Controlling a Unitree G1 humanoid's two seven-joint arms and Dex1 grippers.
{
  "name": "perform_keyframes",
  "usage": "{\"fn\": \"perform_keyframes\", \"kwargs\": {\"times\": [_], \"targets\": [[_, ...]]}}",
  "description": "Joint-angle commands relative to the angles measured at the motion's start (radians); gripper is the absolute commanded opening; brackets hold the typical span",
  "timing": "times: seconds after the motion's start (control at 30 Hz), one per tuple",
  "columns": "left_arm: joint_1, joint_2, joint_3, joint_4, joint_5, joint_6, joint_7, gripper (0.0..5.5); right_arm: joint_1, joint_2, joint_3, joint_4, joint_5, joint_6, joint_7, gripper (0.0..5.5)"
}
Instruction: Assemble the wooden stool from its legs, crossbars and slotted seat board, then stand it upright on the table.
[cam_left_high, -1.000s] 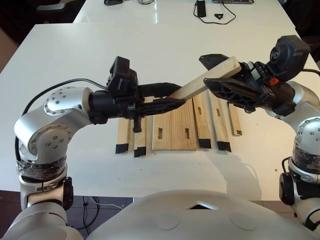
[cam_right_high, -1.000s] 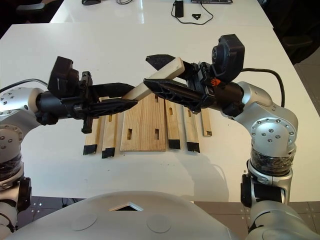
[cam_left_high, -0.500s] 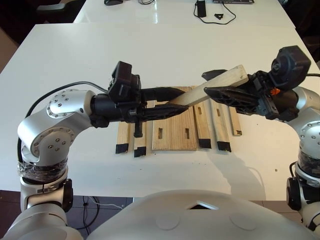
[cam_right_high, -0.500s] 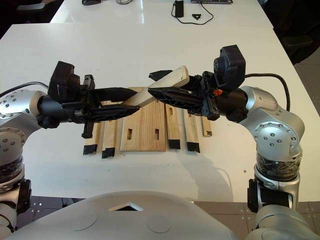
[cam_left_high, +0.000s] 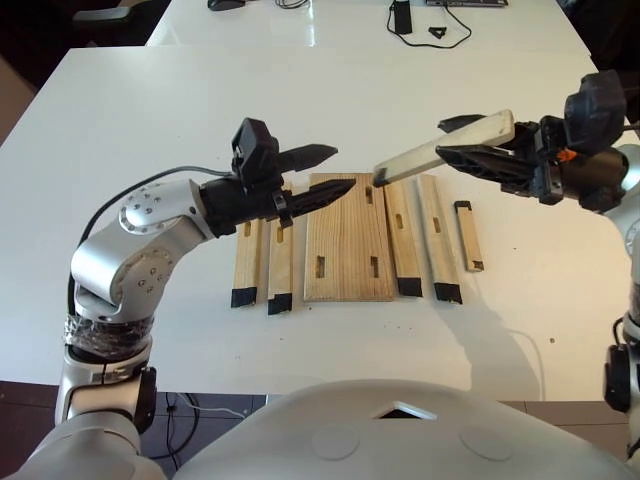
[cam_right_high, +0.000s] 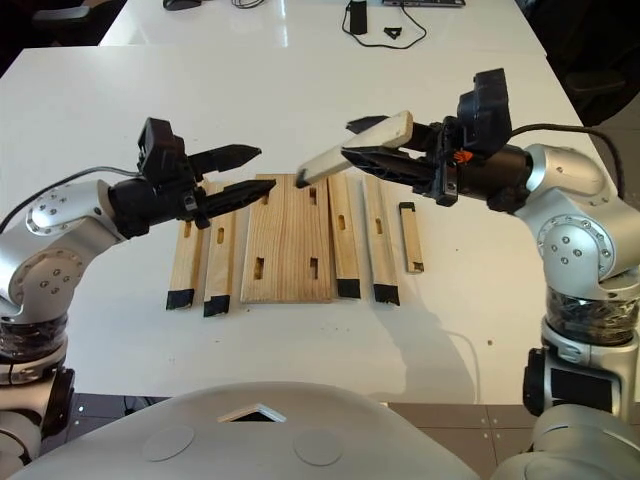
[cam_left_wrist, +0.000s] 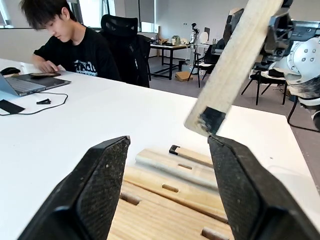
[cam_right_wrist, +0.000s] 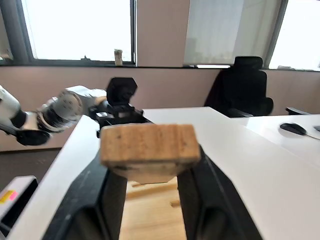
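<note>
My right gripper (cam_left_high: 443, 140) is shut on a wooden crossbar (cam_left_high: 425, 152) with a black-tipped end, held tilted in the air above the right-hand parts. In the right wrist view the crossbar's end (cam_right_wrist: 148, 145) sits between the fingers (cam_right_wrist: 200, 200). My left gripper (cam_left_high: 326, 172) hangs open over the far left corner of the slotted seat board (cam_left_high: 348, 235), a short way from the crossbar's low end (cam_left_wrist: 212, 117). The board lies flat on the white table (cam_left_high: 150, 120). Two wooden pieces (cam_left_high: 265, 262) lie along its left side and three (cam_left_high: 437, 235) along its right, the outermost a short crossbar (cam_left_high: 468, 237).
A second white table (cam_left_high: 350, 25) stands behind with a black device and cable (cam_left_high: 402, 15) and a mouse (cam_left_high: 228, 5). There is free room on the table's left, far side and front strip.
The right arm has drawn the crossbar back to the right, out from between the left gripper's fingers. The left gripper has swung toward the far side, its fingers wider apart.
</note>
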Motion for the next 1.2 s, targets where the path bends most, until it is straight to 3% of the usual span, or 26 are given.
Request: {"fn": "perform_keyframes", "kwargs": {"times": [0.03,0.23,0.5,1.2], "targets": [[0.061,-0.01,-0.013,0.001,0.053,-0.043,-0.001,2.89,-0.025,-0.068,0.046,0.111,-0.138,-0.108,0.121,1.29],[0.09,-0.031,-0.023,0.029,0.111,-0.094,0.002,2.89,-0.075,-0.018,0.144,0.233,-0.35,-0.322,0.148,1.29],[0.111,-0.029,-0.05,0.026,0.16,-0.12,-0.01,2.89,-0.023,-0.071,0.184,0.332,-0.499,-0.513,0.231,1.29],[0.14,-0.037,-0.06,0.001,0.18,-0.101,0.008,2.89,0.097,-0.1,0.214,0.38,-0.56,-0.575,0.275,1.29]]}}
